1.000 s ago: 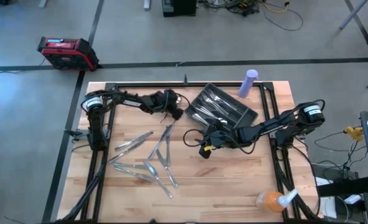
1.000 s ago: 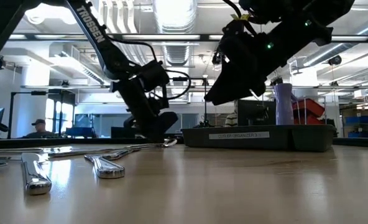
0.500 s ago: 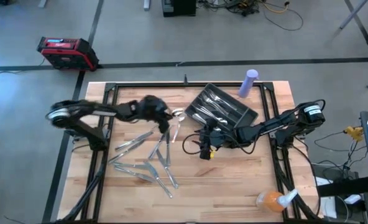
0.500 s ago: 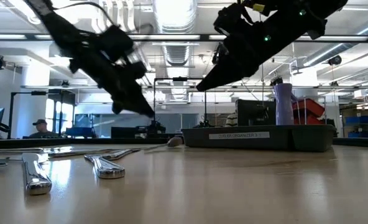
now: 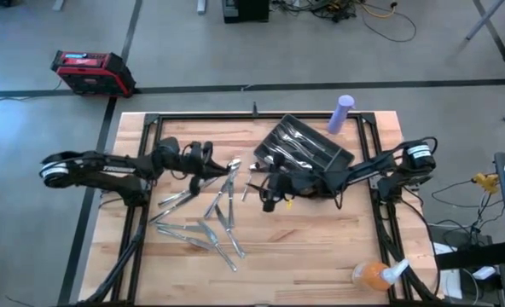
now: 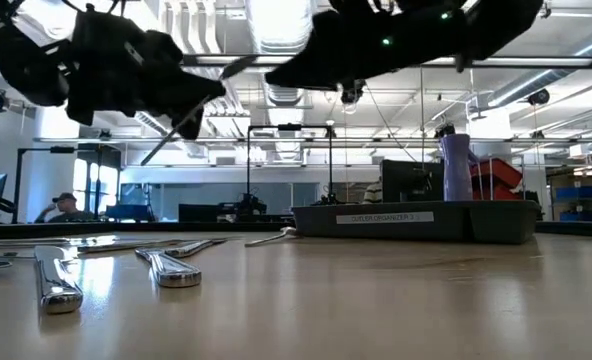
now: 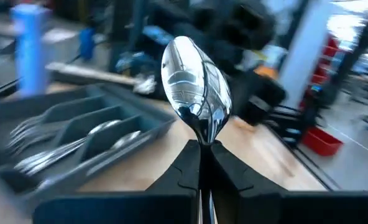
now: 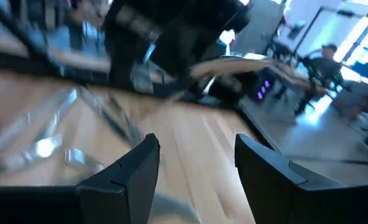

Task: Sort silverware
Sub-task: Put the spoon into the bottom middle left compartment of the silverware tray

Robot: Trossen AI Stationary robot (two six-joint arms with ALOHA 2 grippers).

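The spoon [image 7: 195,84] is bright and mirror-polished, bowl up, its neck clamped in the left hand [image 7: 201,163] above the desk [image 5: 321,247] at 9 o'clock of the grey tray [image 5: 333,158]. Loose silverware [image 5: 206,217] lies scattered at the desk's 8 o'clock (more pieces fill the tray). The right hand [image 8: 193,165] hovers with fingers apart near the tray's 7 o'clock corner. The desk is pale wood; glass-walled offices and ceiling ducts show behind.

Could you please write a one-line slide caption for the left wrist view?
Left pincer shut on a spoon, bowl up, with the cutlery tray beyond.
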